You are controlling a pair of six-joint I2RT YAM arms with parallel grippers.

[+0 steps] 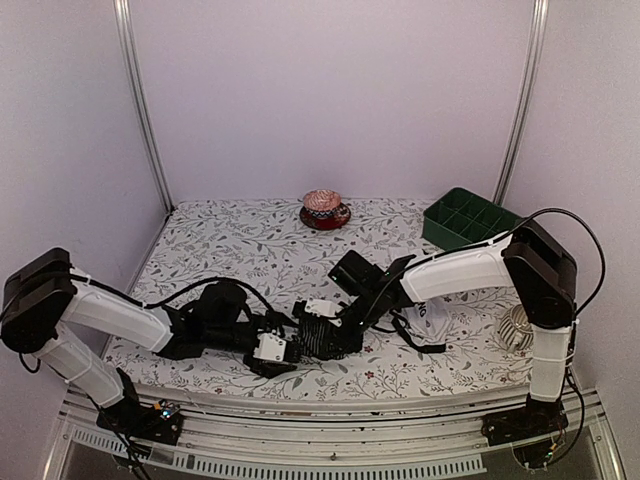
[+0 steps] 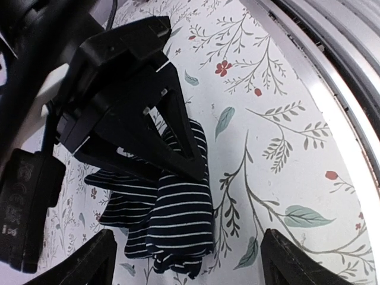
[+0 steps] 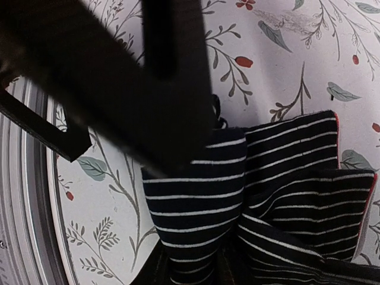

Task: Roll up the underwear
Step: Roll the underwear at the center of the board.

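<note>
Left gripper (image 2: pixel 196 261) wide, empty; right gripper (image 2: pixel 187 169) narrow, pinching striped briefs (image 2: pixel 178 219) just ahead. Mid-roll imo, next: left tucks loose edge.

Two briefs: one black striped brief (image 2: pixel 178 219) near centre, one white brief (image 1: pixel 432 322) to its right. Two arms: left arm (image 1: pixel 110 315), right arm (image 1: pixel 460 272). Two grippers: left gripper (image 1: pixel 278 352), right gripper (image 2: pixel 191 168). One green tray (image 1: pixel 465 215) far right. One bowl (image 1: pixel 322 203) on one saucer (image 1: pixel 325 221), far centre.
</note>
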